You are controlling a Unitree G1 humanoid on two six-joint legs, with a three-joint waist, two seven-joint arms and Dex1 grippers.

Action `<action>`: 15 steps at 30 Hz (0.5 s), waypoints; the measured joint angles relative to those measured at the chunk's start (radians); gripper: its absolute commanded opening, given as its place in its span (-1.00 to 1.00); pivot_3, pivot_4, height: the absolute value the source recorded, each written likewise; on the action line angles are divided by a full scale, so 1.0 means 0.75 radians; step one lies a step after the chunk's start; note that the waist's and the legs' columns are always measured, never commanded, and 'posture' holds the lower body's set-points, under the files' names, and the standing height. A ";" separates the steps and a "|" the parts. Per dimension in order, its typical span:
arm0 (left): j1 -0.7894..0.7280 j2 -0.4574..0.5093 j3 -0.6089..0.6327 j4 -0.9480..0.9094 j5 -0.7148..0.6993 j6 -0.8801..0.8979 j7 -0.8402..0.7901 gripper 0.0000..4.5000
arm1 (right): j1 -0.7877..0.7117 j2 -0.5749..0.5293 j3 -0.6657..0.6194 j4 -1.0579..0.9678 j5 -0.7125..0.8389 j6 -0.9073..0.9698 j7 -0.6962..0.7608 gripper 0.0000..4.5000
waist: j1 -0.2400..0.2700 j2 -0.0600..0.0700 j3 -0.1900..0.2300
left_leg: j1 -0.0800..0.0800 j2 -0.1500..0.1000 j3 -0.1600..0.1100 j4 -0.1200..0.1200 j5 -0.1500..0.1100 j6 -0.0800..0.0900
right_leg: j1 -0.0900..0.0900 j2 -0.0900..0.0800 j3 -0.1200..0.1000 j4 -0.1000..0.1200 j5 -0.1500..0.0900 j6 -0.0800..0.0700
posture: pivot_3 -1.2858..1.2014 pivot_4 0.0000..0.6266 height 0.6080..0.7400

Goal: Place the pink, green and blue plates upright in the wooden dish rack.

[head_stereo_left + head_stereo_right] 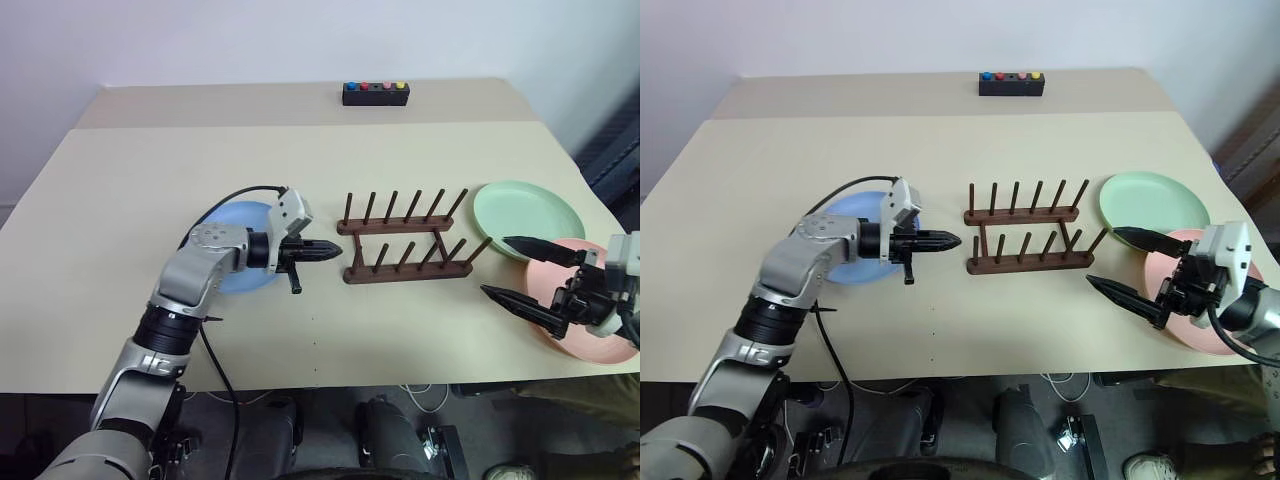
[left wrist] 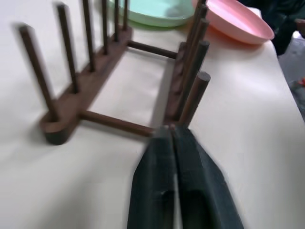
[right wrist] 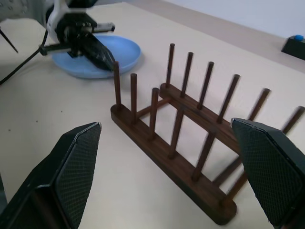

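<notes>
Right now the rack [image 1: 405,240] is standing empty near the middle of the table [image 1: 100,220], with all three plates lying flat around it. The blue plate [image 1: 232,262] is lying to the rack's left, partly under the left arm. The green plate [image 1: 527,208] is lying to the rack's right, and the pink plate [image 1: 578,300] is sitting just in front of the green one, near the table's right edge.

The left gripper [image 1: 335,251] is hovering between the blue plate and the rack, pointing at the rack's left end, its fingers [image 2: 190,191] pressed together and grasping nothing. The right gripper [image 1: 500,268] is hanging over the pink plate, pointing toward the rack's right end, its two fingers [image 3: 71,167] spread wide apart and empty.

A black box [image 1: 375,93] with coloured buttons is sitting at the far side of the table, well apart from the rack.
</notes>
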 measured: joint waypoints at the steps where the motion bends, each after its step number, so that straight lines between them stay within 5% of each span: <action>1: 0.010 0.018 0.010 -0.030 -0.025 0.027 -0.002 -0.97 | -0.014 0.006 0.023 0.000 0.001 0.004 -0.003 1.00 | 0.001 0.000 0.000 | 0.000 0.000 0.000 0.000 0.000 0.000 | 0.000 0.000 0.000 0.000 0.000 0.000 | 0.03 -0.52 1.00; 2: 0.013 0.027 0.016 -0.048 -0.044 0.046 -0.004 -0.97 | -0.018 0.010 0.042 0.000 0.001 0.010 -0.004 1.00 | 0.004 0.000 0.000 | 0.000 0.000 -0.001 0.000 0.000 0.000 | 0.000 0.000 0.000 0.000 0.000 0.000 | 0.03 -0.52 1.00; 11: 0.109 0.174 -0.017 -0.316 -0.351 0.302 -0.177 -1.00 | -0.046 0.011 0.237 0.077 -0.130 -0.016 0.027 -0.99 | 0.000 0.001 0.000 | 0.001 0.000 -0.001 0.000 0.000 0.000 | 0.003 0.000 0.000 -0.003 0.000 0.000 | 0.03 -0.52 1.00; 15: 0.134 0.207 -0.156 -0.303 -0.273 0.222 -0.184 -1.00 | -0.081 -0.004 0.330 0.134 -0.271 -0.091 0.024 -0.99 | 0.000 0.002 -0.001 | 0.002 0.000 -0.001 0.000 0.000 0.000 | 0.003 0.000 0.000 -0.003 0.000 0.000 | 0.03 -0.52 1.00</action>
